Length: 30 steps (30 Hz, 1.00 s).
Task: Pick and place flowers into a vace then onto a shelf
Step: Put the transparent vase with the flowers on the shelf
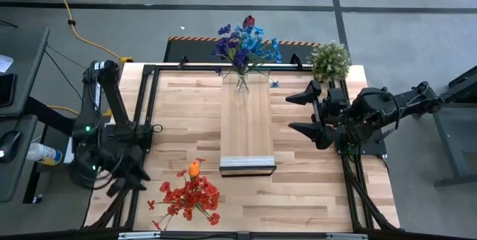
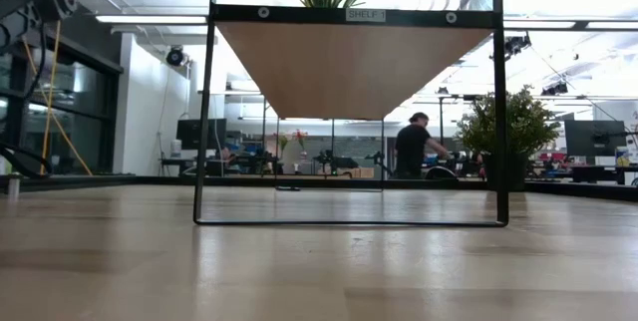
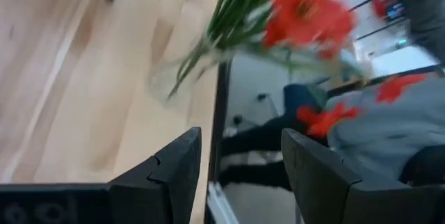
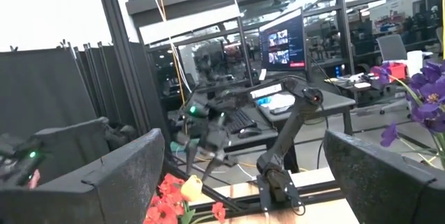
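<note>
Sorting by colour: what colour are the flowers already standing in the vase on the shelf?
Mostly blue and purple, with one dark red head, best seen in the high view: flowers in the vase.

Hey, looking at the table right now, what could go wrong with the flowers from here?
The red and orange flowers stand in a glass vase near the table's front edge; a clumsy grab by the left gripper, open and empty, could knock it over. The glass vase on the shelf already holds blue and purple flowers; adding stems might tip it.

overhead, table-level and two wrist cameras, the first two showing the shelf (image 1: 247, 124)
</note>
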Tool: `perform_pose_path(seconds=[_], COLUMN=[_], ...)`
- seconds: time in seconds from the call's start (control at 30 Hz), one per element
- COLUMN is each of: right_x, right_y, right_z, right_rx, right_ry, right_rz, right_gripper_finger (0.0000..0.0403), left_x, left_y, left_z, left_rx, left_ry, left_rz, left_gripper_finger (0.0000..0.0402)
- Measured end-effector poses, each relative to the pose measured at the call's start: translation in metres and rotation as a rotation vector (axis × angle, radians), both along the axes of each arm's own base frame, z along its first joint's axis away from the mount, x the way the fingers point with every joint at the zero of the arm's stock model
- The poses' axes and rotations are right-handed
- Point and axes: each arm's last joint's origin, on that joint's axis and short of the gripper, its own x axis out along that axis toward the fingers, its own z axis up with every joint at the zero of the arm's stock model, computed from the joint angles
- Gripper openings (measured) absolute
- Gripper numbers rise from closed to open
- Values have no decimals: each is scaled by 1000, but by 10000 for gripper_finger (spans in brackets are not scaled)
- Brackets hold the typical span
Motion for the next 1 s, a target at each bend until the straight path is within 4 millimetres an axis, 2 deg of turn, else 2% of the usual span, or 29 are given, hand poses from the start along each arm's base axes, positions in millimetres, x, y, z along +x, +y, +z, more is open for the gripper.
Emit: perform_pose_path(seconds=[0.17, 0.37, 0.67, 0.83, 1.0], right_x=[0, 0, 0, 0, 0], right_y=[0, 0, 0, 0, 0], right_z=[1, 2, 2, 2, 2], right_rx=[1, 1, 2, 6, 5], right_ry=[-13, -16, -16, -16, -16], right_rz=[-1, -1, -1, 0, 0], right_gripper_finger=[381, 381, 381, 381, 381], left_x=[1, 3, 9, 10, 12], left_y=[-23, -44, -69, -80, -86], left_z=[-18, -39, -70, -84, -87], left_rx=[63, 188, 397, 424, 402], left_ry=[135, 196, 159, 170, 155], left_rz=[-34, -55, -35, -18, -10], left_gripper_finger=[232, 232, 232, 232, 232])
